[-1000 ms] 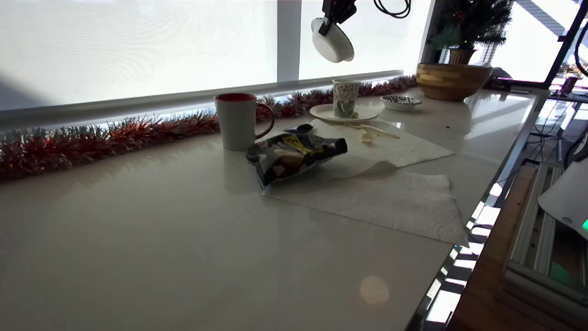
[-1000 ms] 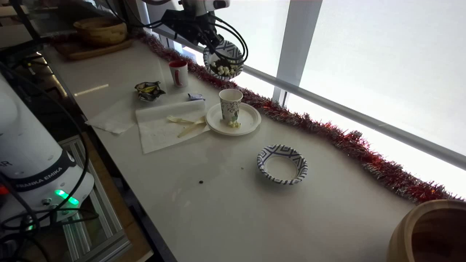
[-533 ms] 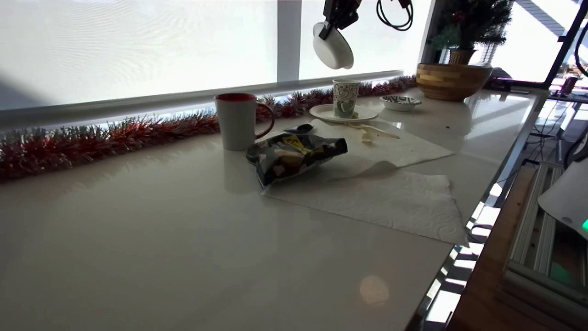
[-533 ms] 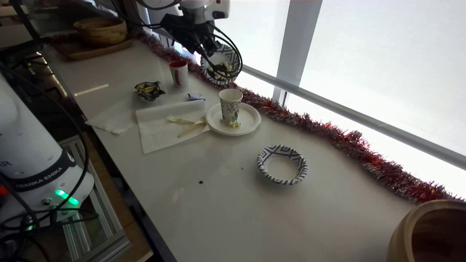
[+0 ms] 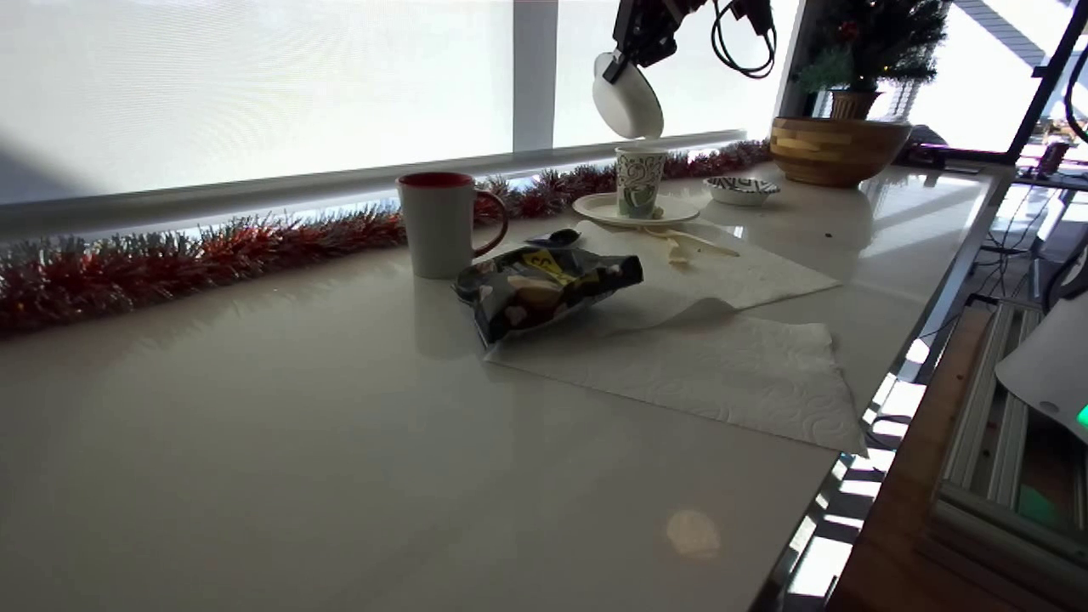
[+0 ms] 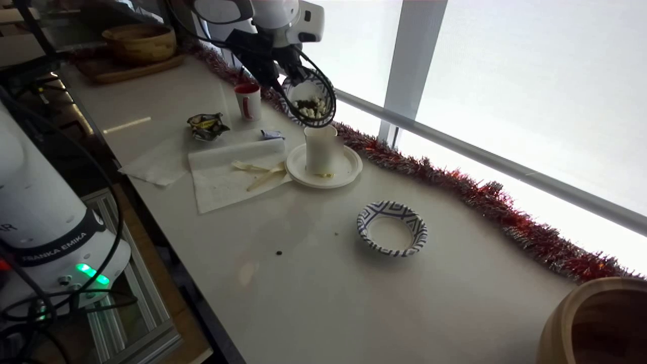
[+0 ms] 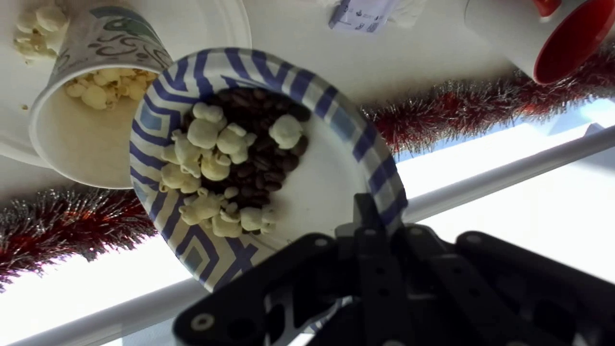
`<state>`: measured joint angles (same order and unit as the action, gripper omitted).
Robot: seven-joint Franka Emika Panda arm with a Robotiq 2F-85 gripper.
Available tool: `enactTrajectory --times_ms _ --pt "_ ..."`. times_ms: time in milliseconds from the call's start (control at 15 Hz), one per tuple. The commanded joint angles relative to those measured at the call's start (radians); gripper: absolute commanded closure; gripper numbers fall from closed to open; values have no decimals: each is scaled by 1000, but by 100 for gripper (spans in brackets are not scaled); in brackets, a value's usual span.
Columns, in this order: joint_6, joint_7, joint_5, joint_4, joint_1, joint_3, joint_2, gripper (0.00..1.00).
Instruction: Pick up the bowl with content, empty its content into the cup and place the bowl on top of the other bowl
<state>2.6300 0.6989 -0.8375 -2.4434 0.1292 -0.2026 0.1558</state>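
My gripper [image 7: 384, 216] is shut on the rim of a paper bowl, white outside with a blue pattern inside [image 7: 331, 168]. The bowl is tilted and holds popcorn [image 7: 202, 211] and dark beans [image 7: 259, 168]. In both exterior views the gripper [image 5: 614, 68] [image 6: 299, 76] holds this bowl [image 5: 627, 98] [image 6: 305, 92] in the air, close above the cup. The patterned paper cup [image 5: 639, 183] [image 6: 318, 151] stands upright; the wrist view shows popcorn inside the cup [image 7: 91, 144], beside the bowl's lower rim. The other bowl [image 5: 741, 195] [image 6: 389, 235] sits upright on the table, empty.
The cup stands on a white plate [image 6: 349, 174] with popcorn pieces beside it. A red-rimmed mug [image 5: 435, 225], a dark snack bag [image 5: 544, 289], paper towels [image 5: 714, 365] and plastic cutlery [image 6: 265, 177] lie near. Tinsel [image 6: 455, 182] runs along the window. A wooden bowl [image 6: 591, 318] stands at the edge.
The gripper and the tilted bowl have come down and moved closer to the cup. The popcorn and beans are still in the bowl. The objects on the table have not moved.
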Motion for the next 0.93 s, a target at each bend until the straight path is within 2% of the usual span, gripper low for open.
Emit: enactTrajectory --times_ms 0,867 --pt "14 81 -87 -10 7 -22 9 99" --pt "17 269 -304 8 11 -57 -7 99"
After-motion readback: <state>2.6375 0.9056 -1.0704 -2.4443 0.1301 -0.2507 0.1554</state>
